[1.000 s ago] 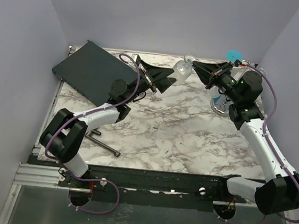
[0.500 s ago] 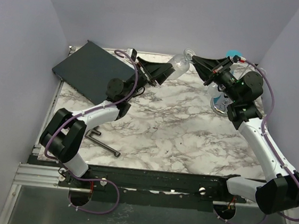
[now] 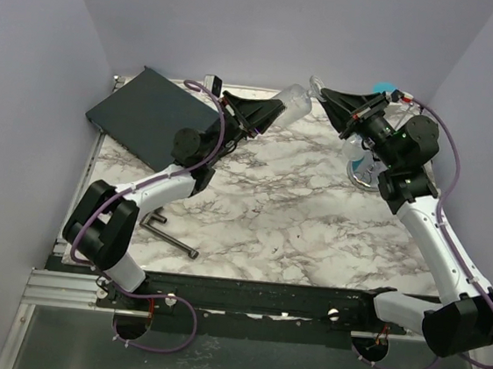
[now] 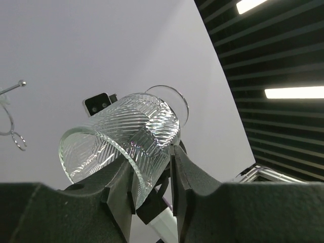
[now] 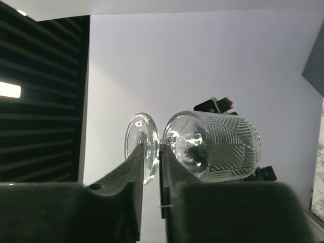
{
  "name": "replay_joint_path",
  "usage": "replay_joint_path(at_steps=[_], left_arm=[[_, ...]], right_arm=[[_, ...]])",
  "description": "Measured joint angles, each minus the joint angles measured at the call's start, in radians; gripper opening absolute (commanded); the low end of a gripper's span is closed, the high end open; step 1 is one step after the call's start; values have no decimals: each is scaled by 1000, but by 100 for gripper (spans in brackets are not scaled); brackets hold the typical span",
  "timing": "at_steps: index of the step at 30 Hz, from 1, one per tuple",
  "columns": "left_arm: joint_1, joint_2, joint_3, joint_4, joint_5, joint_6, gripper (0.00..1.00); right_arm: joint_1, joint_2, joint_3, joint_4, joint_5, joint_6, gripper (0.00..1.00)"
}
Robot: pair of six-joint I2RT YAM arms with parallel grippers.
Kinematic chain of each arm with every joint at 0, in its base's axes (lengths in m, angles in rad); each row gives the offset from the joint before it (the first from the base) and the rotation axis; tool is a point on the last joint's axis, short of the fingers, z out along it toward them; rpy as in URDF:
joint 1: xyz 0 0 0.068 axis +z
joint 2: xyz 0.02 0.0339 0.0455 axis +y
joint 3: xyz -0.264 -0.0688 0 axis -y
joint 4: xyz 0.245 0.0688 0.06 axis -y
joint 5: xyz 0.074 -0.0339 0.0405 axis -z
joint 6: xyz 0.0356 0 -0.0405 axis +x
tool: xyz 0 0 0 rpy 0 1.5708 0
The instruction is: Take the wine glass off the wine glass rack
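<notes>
Lavender walls surround a marble table under strip lights.

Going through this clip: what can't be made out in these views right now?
Top view: wine glass rack mostly hidden behind the right arm; its post and wire arms cannot be traced.
Top view: teal object at the back, partly covered by that arm; cannot tell what it is.
Left wrist view: wine glass stem hidden behind its own bowl.
Both wrist views point upward; table out of frame except for a thin strip in the right one.
</notes>
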Motion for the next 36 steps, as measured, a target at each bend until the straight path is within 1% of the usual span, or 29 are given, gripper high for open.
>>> replay_joint_path(at_steps=[1,2,3,5,10,14,15,17,18,21,22,23,27,31,33,34,36], left_arm=[[0,-8,0,-18,0,5,0],[-1,-15,0,-32,0,11,0],[-2,-37,0,-58,-4,26,0],[-2,-71,0,-88,-6,49,0],[-2,-148,1,-199,-10,122,0],[-2,-190,13,-340,-11,190,0],[-2,-200,29,-420,-13,226,0],[-2,-214,50,-505,-18,266,0],[-2,-227,82,-616,-28,313,0],[-2,-236,178,-844,-54,416,0],[-2,-232,238,-964,-68,467,0],[-2,-225,292,-1054,-81,514,0],[-2,-180,477,-1327,-116,662,0],[-2,-70,648,-1575,-140,812,0],[-2,2,712,-1685,-154,873,0],[-2,24,729,-1719,-159,894,0],[-2,102,770,-1836,-186,949,0]], right_arm=[[1,-5,11,-32,10,-23,40],[1,-11,18,-64,23,-56,48],[0,-17,23,-95,33,-77,52],[3,-31,27,-166,48,-148,60],[4,-55,33,-322,93,-283,72],[4,-85,33,-412,136,-363,79],[4,-94,36,-436,150,-385,81],[4,-111,47,-492,182,-432,86],[4,-117,57,-521,198,-454,89],[4,-133,111,-618,259,-541,97],[4,-134,136,-648,278,-570,99],[4,-134,164,-681,296,-602,100],[4,-127,265,-782,357,-725,100],[4,-99,332,-872,407,-829,100],[4,-77,355,-915,434,-870,100],[4,-70,357,-925,443,-883,100],[4,-56,359,-956,462,-914,100]])
